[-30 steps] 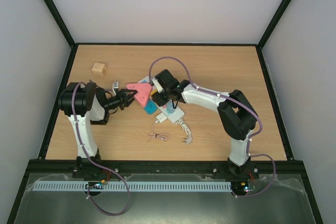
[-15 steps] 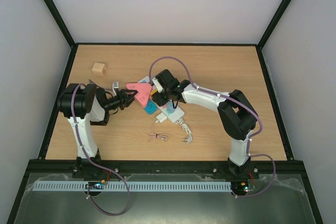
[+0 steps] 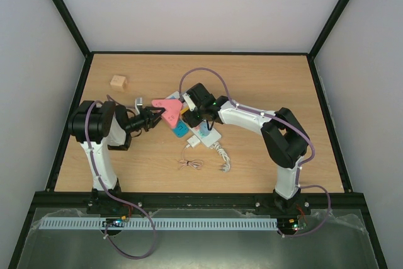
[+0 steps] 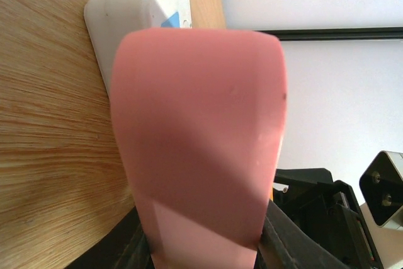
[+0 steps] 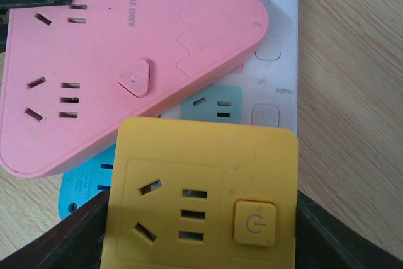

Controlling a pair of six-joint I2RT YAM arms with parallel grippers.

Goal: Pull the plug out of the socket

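The socket [image 3: 208, 135], a long white strip with coloured outlet patches, lies slantwise at mid-table. Its white button row [image 5: 269, 48] and one end [image 4: 135, 4] also show in the wrist views. A pink triangular outlet block [image 3: 166, 110] [image 5: 126, 61] [image 4: 201, 137] rests on the strip, and my left gripper [image 3: 153, 117] [image 4: 204, 244] is shut on its corner. My right gripper [image 3: 192, 111] [image 5: 201, 231] is shut on a yellow outlet cube [image 5: 201, 193] over the strip. The plug [image 3: 192, 143], small and white, sits against the strip's near side with its thin cable [image 3: 189, 164] bundled in front.
A tan wooden cube [image 3: 118, 82] stands at the back left. The strip's thick curled cord [image 3: 220, 154] trails toward the near edge. Black rails border the table.
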